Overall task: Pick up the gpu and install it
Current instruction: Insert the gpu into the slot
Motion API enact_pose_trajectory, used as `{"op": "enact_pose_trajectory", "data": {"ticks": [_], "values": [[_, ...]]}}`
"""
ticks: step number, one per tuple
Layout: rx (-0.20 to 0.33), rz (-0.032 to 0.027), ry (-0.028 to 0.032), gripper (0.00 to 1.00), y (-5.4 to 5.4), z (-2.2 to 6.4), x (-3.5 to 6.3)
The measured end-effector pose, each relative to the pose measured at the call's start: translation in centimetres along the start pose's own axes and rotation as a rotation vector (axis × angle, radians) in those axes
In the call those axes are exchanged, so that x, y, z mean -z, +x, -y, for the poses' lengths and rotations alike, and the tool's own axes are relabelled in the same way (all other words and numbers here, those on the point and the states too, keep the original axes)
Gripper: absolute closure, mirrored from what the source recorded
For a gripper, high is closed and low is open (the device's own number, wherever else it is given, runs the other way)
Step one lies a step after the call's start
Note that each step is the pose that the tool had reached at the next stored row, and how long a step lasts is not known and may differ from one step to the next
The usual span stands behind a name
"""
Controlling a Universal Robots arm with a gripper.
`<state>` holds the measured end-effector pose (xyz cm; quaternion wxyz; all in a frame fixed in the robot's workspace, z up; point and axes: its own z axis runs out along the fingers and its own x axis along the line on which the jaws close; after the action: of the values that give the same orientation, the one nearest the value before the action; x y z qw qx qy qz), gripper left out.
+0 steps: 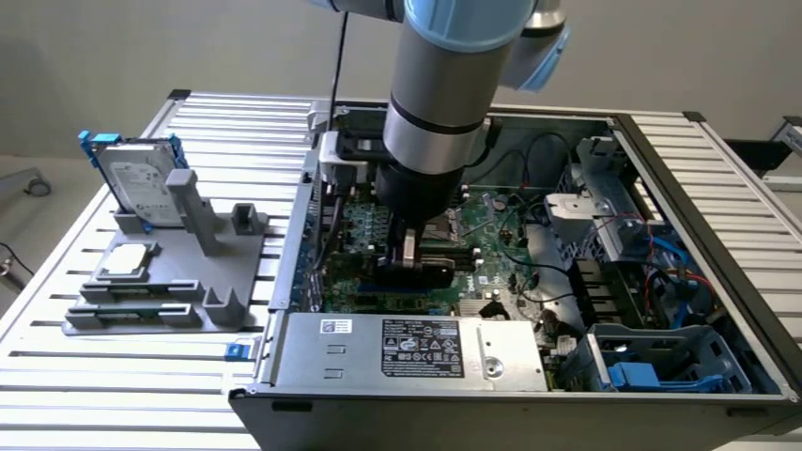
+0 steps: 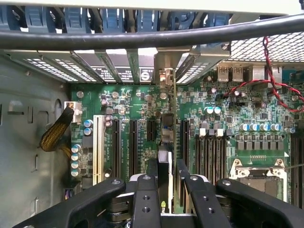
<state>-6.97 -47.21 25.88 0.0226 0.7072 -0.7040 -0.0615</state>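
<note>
The gripper (image 2: 166, 165) is seen clamped on the gpu (image 2: 167, 130), its black fingers (image 2: 145, 194) pressed against the two faces of the card. In the wrist view the gpu is seen edge-on, held upright over the green motherboard (image 2: 228, 118) among the black expansion slots. Its metal end bracket is turned towards the slotted rear wall of the case. Whether the card's edge is seated in a slot cannot be told. A white slot (image 2: 98, 147) is seen further off to one side, and a yellow braided cable (image 2: 54, 133) beyond it. On the other side an empty processor socket (image 2: 261, 171) and a twisted red and black wire (image 2: 270, 80) can be made out.

In the exterior view the gripper (image 1: 418, 256) is lowered inside the open computer case (image 1: 701, 160), with the gpu (image 1: 420, 275) as a dark block at its tip, just above the motherboard (image 1: 501, 225). The power supply (image 1: 414, 348) is mounted along the near wall of the case.

To the exterior view's left, on the slatted table (image 1: 113, 376), a grey fixture (image 1: 163, 315) is placed. A silver hard drive (image 1: 138, 183) with blue rails is stood upright in it, and a small silver chip (image 1: 130, 260) is laid flat on it.
</note>
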Motion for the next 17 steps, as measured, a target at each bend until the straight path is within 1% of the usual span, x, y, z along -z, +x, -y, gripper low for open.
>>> {"op": "enact_pose_trajectory", "data": {"ticks": [9, 17], "values": [[0.0, 0.0, -0.0033, 0.74, 0.06, 0.07, -0.29], [-0.001, 0.0, -0.0084, 0.74, 0.09, 0.25, -0.36]]}}
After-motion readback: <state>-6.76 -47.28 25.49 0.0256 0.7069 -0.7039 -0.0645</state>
